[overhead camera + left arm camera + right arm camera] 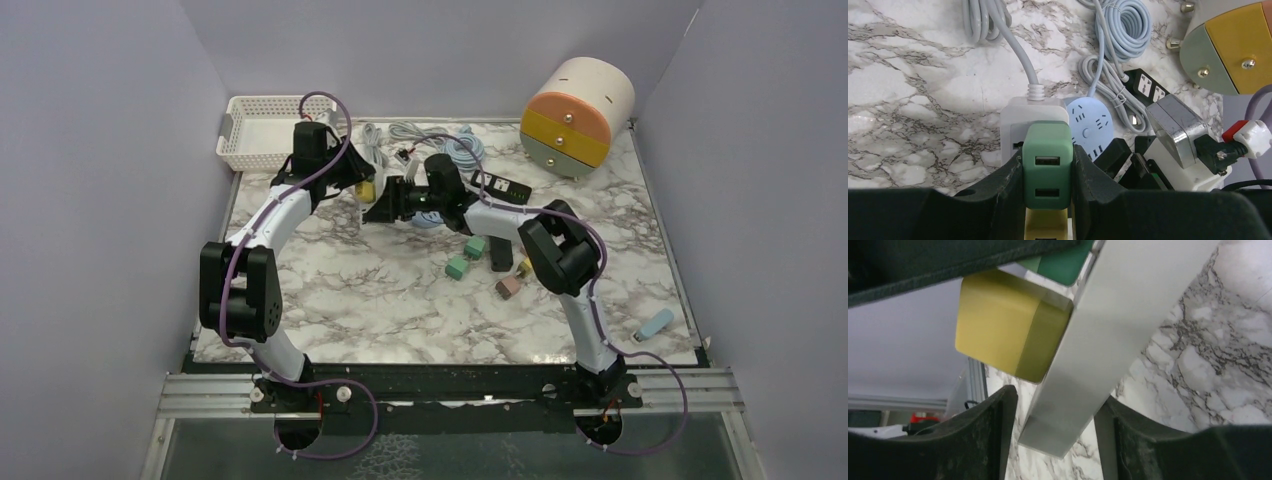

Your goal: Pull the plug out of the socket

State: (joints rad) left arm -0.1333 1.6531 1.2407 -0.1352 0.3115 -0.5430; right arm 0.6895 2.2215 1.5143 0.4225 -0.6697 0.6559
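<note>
A white power strip [1020, 112] is held up off the marble table, with a green plug [1047, 165] and a yellow plug [1047, 225] standing in its sockets. My left gripper [1047, 155] is shut on the green plug, a finger pressed on each side. In the right wrist view the strip's end [1108, 340] runs between the fingers of my right gripper [1055, 405], which stands open with a gap showing on the left side. The yellow plug [998, 322] juts from the strip just above those fingers. From above, both grippers [358, 185] [378, 208] meet at the strip.
A white basket [262, 130] sits at the back left and a round drawer unit [578, 115] at the back right. Coiled cables [440, 140], a round blue socket [1090, 122] and a black power strip [503, 187] lie close by. Loose plugs [470, 255] are scattered mid-table.
</note>
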